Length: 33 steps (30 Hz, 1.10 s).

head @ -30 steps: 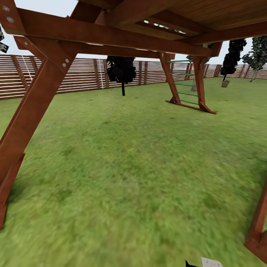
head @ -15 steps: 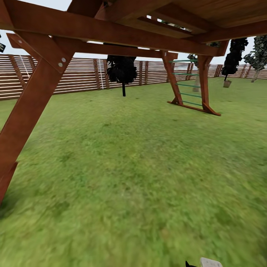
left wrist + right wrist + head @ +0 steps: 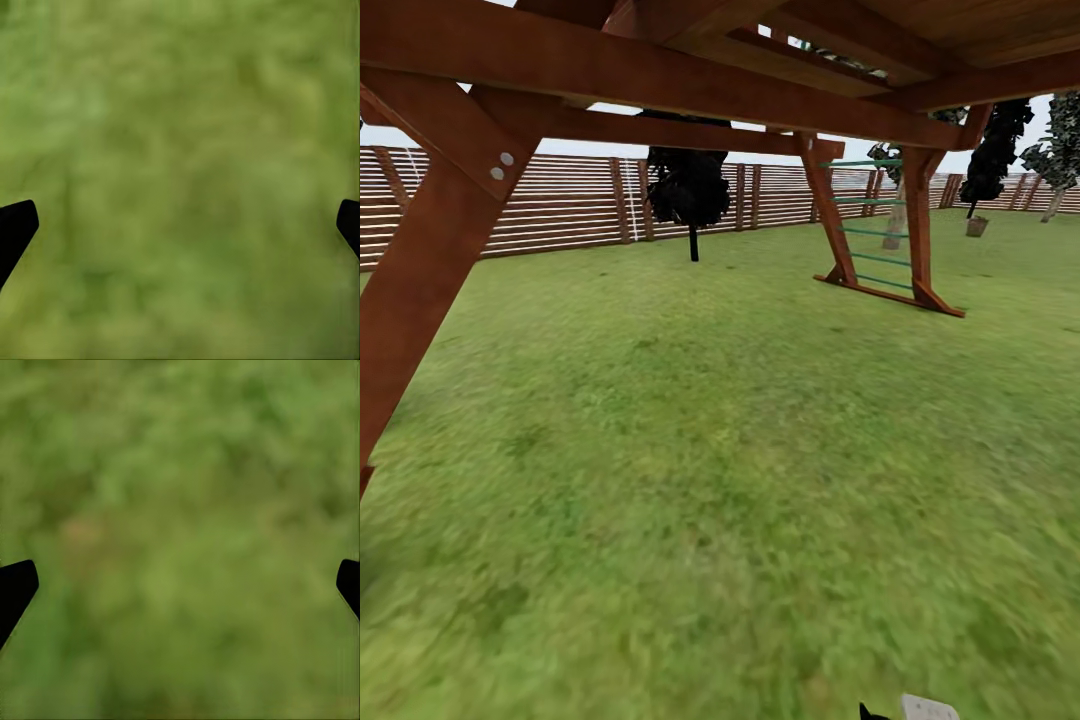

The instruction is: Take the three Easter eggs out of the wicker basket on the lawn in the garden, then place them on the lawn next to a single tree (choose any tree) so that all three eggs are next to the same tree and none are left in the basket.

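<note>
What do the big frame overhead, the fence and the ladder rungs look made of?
Play frame: reddish-brown stained wood, grain on beams, pale bolt heads at the joint. Fence: horizontal brown slats, apparently wood. Ladder rungs: thin green bars, painted metal or plastic; unclear. All stand on lawn.

The lawn [image 3: 740, 480] is mottled green. The play frame [image 3: 430, 260] is reddish brown, its ladder rungs [image 3: 865, 200] green. The slatted fence [image 3: 575, 205] is brown.

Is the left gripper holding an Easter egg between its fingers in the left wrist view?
No, the left gripper is open, its two dark fingertips far apart with just blurred green lawn between them.
</note>
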{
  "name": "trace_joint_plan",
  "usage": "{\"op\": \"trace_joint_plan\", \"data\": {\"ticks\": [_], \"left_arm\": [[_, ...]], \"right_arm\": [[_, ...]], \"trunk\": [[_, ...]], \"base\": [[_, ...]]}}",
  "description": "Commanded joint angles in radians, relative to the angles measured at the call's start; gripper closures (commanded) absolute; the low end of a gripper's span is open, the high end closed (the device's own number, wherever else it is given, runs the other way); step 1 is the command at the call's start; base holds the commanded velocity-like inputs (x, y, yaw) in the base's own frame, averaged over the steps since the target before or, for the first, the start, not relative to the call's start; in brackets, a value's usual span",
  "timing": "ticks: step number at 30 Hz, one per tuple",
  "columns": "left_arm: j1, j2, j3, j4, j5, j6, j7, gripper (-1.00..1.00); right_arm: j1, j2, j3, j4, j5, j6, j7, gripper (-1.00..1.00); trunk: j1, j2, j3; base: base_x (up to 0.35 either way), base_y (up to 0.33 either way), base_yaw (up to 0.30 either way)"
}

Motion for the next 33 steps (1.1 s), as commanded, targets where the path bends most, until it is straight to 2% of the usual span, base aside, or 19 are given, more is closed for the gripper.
{"op": "trace_joint_plan", "data": {"ticks": [1, 7, 16, 25, 33], "left_arm": [[0.0, 0.0, -0.001, 0.001, -0.001, -0.003, 0.005, -1.0], [0.0, 0.0, -0.001, 0.001, -0.001, -0.003, 0.005, -1.0], [0.0, 0.0, -0.001, 0.001, -0.001, -0.003, 0.005, -1.0], [0.0, 0.0, -0.001, 0.001, -0.001, -0.003, 0.005, -1.0], [0.0, 0.0, -0.001, 0.001, -0.001, -0.002, 0.005, -1.0]], "right_arm": [[0.0, 0.0, 0.0, 0.001, -0.008, -0.004, 0.0, -1.0], [0.0, 0.0, 0.0, 0.001, -0.01, -0.004, 0.0, -1.0], [0.0, 0.0, 0.0, 0.001, -0.01, -0.004, 0.0, -1.0], [0.0, 0.0, 0.0, 0.001, -0.01, -0.004, 0.0, -1.0], [0.0, 0.0, 0.0, 0.001, -0.01, -0.004, 0.003, -1.0]], "trunk": [[0.0, 0.0, -0.001], [0.0, 0.0, -0.001], [0.0, 0.0, -0.001], [0.0, 0.0, -0.001], [0.0, 0.0, -0.001]], "base": [[0.336, -0.026, 0.0], [0.336, -0.007, -0.009], [0.336, 0.0, -0.179], [0.27, 0.0, -0.014], [0.203, 0.0, -0.221]]}}
